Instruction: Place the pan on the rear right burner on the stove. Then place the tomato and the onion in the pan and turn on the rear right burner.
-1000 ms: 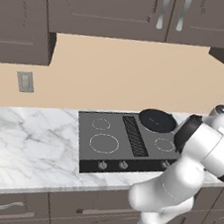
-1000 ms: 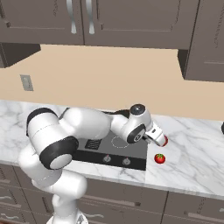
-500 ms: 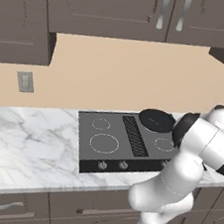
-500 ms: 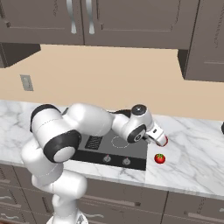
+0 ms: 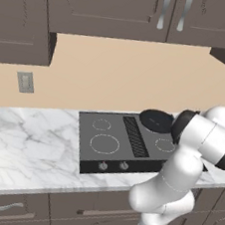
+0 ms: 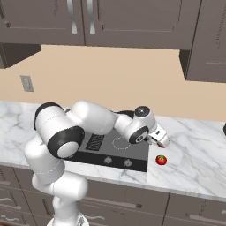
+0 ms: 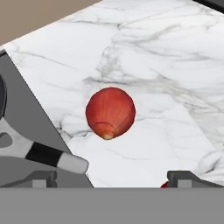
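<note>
while the white marble tabletop (image 5: 25, 143) runs wide under the dark cabinets (image 5: 108, 6), the stove (image 5: 100, 148) sits sunk into it, a flat dark grey cooktop with a black vent grille at its centre and small knobs along its front edge. the pan (image 5: 156, 120) rests on the rear right burner at the far right corner of the stove; in the hand view its short handle (image 7: 41, 153) reaches out past the stove's edge over the marble. the arm bends across the stove's right side, and the tool (image 6: 162, 142) hangs low over the tabletop just right of the stove, its jaws spread wide with nothing between them. the onion (image 7: 110, 112) lies on the marble ahead of the tool, near the pan handle but apart from it. the tomato (image 6: 161, 160) sits on the tabletop just right of the stove's front corner, nearer the front edge than the tool.
</note>
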Controlling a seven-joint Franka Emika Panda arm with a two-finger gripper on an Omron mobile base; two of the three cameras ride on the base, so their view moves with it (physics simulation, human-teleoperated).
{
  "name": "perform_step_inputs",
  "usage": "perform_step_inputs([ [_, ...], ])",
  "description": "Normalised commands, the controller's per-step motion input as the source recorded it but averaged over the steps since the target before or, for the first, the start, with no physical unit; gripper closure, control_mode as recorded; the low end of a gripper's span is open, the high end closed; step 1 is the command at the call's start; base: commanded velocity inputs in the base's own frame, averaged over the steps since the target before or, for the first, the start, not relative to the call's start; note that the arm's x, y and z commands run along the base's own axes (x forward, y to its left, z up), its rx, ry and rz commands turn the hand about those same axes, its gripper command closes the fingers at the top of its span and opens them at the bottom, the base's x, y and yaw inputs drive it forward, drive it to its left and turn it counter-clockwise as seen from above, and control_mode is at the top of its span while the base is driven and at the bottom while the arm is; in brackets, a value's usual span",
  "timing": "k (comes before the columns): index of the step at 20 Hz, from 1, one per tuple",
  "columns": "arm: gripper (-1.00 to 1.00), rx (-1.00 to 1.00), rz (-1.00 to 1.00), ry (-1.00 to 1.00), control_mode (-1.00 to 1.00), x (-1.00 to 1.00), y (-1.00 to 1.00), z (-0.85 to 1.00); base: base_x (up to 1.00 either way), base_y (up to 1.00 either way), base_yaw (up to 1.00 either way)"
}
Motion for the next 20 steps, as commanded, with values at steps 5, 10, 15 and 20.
perform_step_inputs([
  [5, -1.00, 0.00, 0.00, 0.00, -1.00, 0.04, -0.10, -0.05, 0.00, 0.00, 0.00],
  [10, -1.00, 0.00, 0.00, 0.00, -1.00, 0.08, -0.02, -0.07, 0.00, 0.00, 0.00],
  [15, -1.00, 0.00, 0.00, 0.00, -1.00, 0.08, -0.02, -0.07, 0.00, 0.00, 0.00],
  [20, -1.00, 0.00, 0.00, 0.00, -1.00, 0.08, -0.04, -0.04, 0.00, 0.00, 0.00],
])
